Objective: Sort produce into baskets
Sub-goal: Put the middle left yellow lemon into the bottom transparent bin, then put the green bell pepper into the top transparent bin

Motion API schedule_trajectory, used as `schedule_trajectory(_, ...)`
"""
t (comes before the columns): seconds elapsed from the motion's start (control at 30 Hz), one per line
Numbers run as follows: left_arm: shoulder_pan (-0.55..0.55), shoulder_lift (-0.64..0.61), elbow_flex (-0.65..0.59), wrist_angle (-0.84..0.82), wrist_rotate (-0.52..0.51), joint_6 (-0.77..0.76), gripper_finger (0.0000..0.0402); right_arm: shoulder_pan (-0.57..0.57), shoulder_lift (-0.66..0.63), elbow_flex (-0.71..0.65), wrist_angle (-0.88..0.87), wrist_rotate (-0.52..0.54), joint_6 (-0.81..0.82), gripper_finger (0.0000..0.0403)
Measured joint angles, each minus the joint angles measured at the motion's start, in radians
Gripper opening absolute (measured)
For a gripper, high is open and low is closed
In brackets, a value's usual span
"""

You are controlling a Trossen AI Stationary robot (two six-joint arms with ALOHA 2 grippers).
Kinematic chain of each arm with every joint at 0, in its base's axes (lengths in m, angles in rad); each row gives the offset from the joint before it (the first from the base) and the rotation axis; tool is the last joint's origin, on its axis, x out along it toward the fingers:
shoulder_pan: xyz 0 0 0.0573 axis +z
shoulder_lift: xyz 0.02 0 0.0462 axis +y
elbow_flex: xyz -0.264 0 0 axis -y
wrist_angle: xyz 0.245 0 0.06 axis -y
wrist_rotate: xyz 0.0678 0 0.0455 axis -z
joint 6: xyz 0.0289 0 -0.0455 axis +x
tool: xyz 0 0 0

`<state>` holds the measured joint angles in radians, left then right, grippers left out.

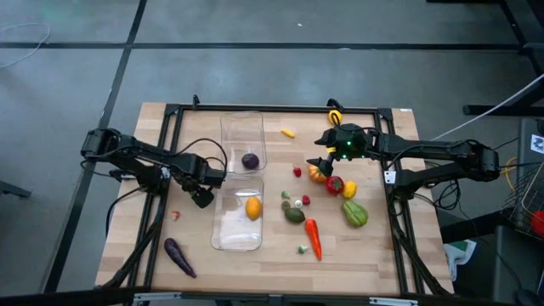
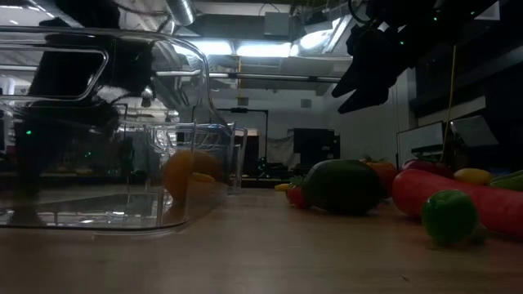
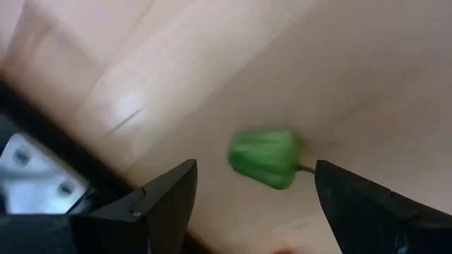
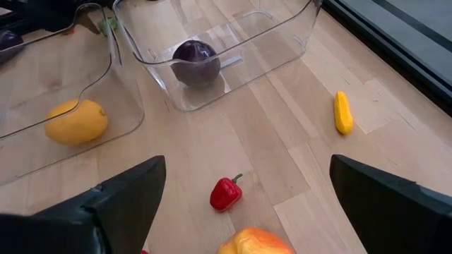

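At 3 o'clock I hold right gripper (image 1: 324,161) open above produce cluster (image 1: 327,200), ready to pick; left gripper (image 1: 202,197) part open beside baskets (image 1: 242,129), 9 o'clock, moving low over small green pepper to grasp it.

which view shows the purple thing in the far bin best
The right wrist view: the round purple piece sits large and unblocked on the floor of the far clear bin. The high view shows it only as a small dark spot. The low and left wrist views do not show it.
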<state>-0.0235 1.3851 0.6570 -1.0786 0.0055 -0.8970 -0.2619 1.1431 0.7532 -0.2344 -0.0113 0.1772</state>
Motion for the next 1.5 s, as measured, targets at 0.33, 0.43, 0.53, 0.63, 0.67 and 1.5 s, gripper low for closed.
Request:
schedule_trajectory(0.33, 0.000, -0.006, -0.072, 0.128, 0.008, -0.024, 0.0280, 0.000, 0.000, 0.000, -0.001, 0.000, 0.000, 0.0395)
schedule_trajectory(0.43, 0.000, -0.005, -0.073, 0.127, 0.010, -0.024, 0.0278, 0.000, 0.000, 0.000, 0.000, 0.000, 0.000, 0.0395)
schedule_trajectory(0.53, 0.000, -0.005, -0.073, 0.129, 0.014, -0.023, 0.0264, 0.000, 0.000, 0.000, 0.000, 0.000, 0.000, 0.0395)
schedule_trajectory(0.63, 0.000, -0.004, -0.074, 0.133, 0.020, -0.021, 0.0239, 0.000, 0.000, 0.000, 0.000, 0.000, 0.000, 0.0395)
schedule_trajectory(0.67, 0.000, -0.004, -0.074, 0.134, 0.021, -0.021, 0.0230, 0.000, 0.000, 0.000, 0.000, 0.000, 0.000, 0.0395)
schedule_trajectory(1.5, 0.000, -0.103, -0.019, 0.006, 0.045, -0.014, 0.0117, 0.000, 0.000, 0.000, 0.001, 0.000, 0.000, 0.0395)
